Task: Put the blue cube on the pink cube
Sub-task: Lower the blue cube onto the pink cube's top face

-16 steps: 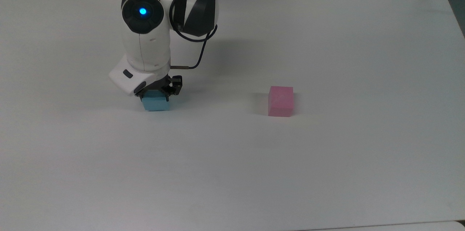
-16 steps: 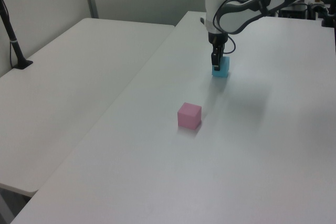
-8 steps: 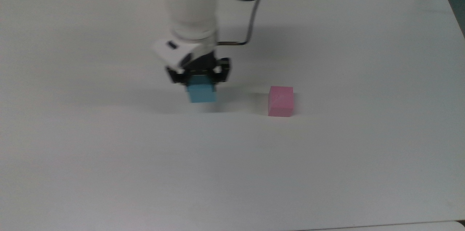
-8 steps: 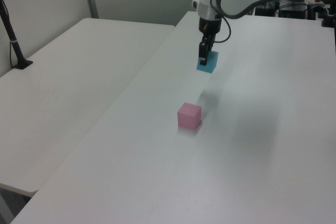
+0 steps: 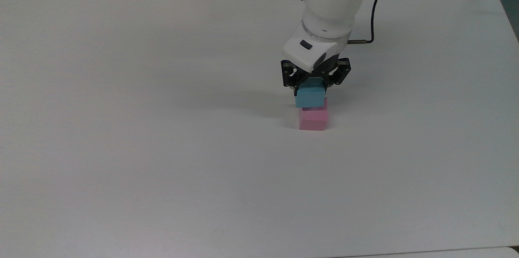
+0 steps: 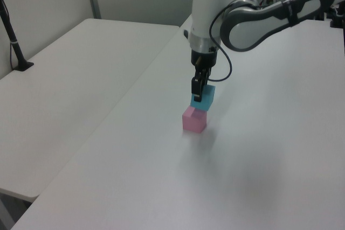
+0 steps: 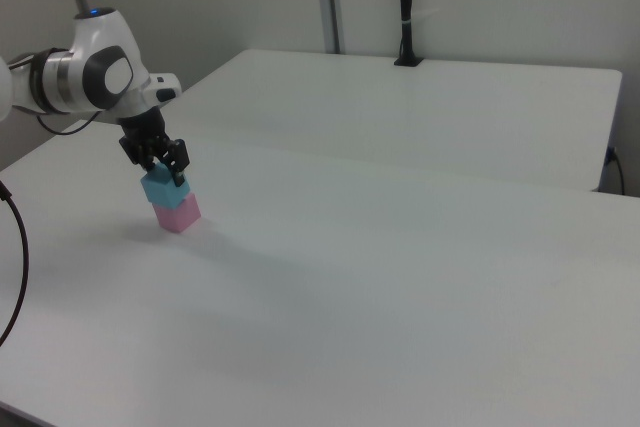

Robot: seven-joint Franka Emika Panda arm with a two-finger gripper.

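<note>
The pink cube (image 5: 313,120) sits on the white table (image 5: 162,148), right of centre in the top view. The blue cube (image 5: 310,96) hangs directly over it, held in my gripper (image 5: 313,85), which is shut on its sides and points straight down. The blue cube's underside meets the pink cube's top closely, and I cannot tell whether they touch. In the left view the blue cube (image 6: 205,96) stands over the pink cube (image 6: 194,120) with the gripper (image 6: 198,92) above. The right view shows the blue cube (image 7: 157,187), the pink cube (image 7: 178,212) and the gripper (image 7: 160,169) the same way.
A second white table (image 6: 70,79) adjoins along a seam. A black post (image 7: 405,7) stands at its far edge, also in the left view as the black post (image 6: 13,41). A black cable (image 5: 375,2) loops off the arm's wrist.
The gripper lifted the blue cube off the table and carried it toward the top view's right, from well left of the pink cube to directly above it.
</note>
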